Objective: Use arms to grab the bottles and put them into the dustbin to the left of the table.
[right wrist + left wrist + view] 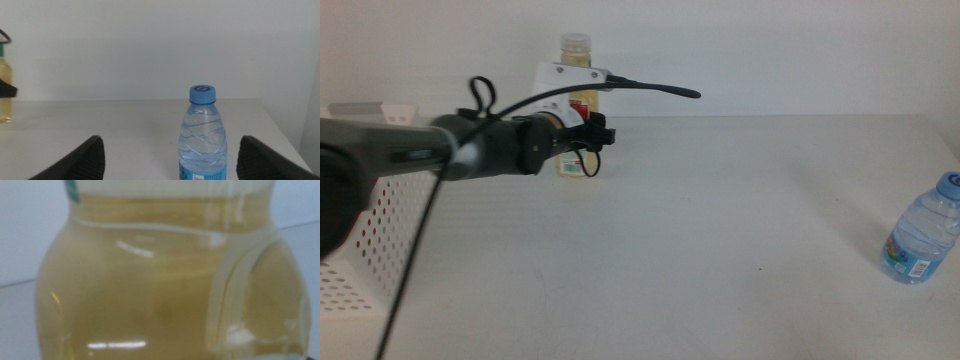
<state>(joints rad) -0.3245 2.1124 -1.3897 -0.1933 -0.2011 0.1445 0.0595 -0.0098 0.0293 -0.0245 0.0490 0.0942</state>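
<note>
L gripper [588, 140] at yellow-liquid bottle [576, 105], far side of table [720, 230].
Jaw state: can't tell. Water bottle [924, 231] at 3 o'clock; R gripper [170, 160] jaws apart. Dustbin [370, 235] at 9.

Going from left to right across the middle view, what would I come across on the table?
White dustbin → left gripper at the yellow bottle → water bottle at the far right.
</note>
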